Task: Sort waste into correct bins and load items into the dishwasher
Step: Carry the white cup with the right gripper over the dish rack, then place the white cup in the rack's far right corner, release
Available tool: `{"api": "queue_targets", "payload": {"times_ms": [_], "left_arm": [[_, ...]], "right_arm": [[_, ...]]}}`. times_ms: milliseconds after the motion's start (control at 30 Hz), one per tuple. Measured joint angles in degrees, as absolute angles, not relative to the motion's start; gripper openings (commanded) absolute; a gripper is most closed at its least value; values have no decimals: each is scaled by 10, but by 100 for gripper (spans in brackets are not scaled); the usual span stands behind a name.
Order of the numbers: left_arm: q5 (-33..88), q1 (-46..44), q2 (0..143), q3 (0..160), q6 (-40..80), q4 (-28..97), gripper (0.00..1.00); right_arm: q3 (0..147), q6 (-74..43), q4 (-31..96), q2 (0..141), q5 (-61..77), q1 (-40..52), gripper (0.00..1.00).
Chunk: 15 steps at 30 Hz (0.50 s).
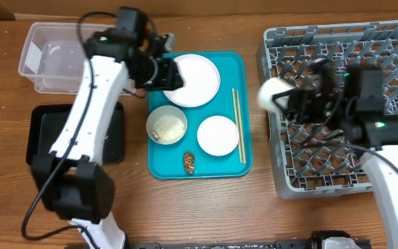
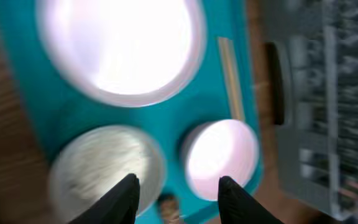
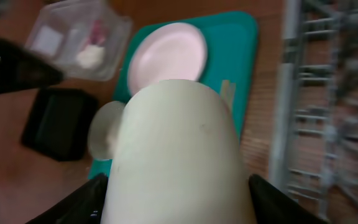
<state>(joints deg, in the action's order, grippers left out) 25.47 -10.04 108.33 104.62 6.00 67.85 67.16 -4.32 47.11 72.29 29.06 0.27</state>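
Presently white cup (image 3: 176,149) wedged inside right claw (image 3: 174,202).

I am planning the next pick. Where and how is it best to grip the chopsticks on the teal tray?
Probably at mid-length, from straight above, squeezing across both sticks: the chopsticks lie flat and side by side, close to one rim of the teal tray.

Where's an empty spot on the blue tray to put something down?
The teal tray has a bare near strip, from the brown lump to its right edge, below the small plate. Its far right corner, beside the big plate, is bare too. The middle is crowded: big plate, rice bowl, small plate. The right tool holds a white cup right of it.
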Motion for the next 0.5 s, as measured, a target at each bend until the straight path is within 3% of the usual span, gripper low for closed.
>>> {"api": "queue_targets", "payload": {"times_ms": [133,500], "left_arm": [[163,-82,1046,1046,60,712,45],[45,-72,1020,1046,60,737,45]], "right_arm": [[774,-57,552,722,191,-65,28],[834,-79,632,753,59,-317,20]]}}
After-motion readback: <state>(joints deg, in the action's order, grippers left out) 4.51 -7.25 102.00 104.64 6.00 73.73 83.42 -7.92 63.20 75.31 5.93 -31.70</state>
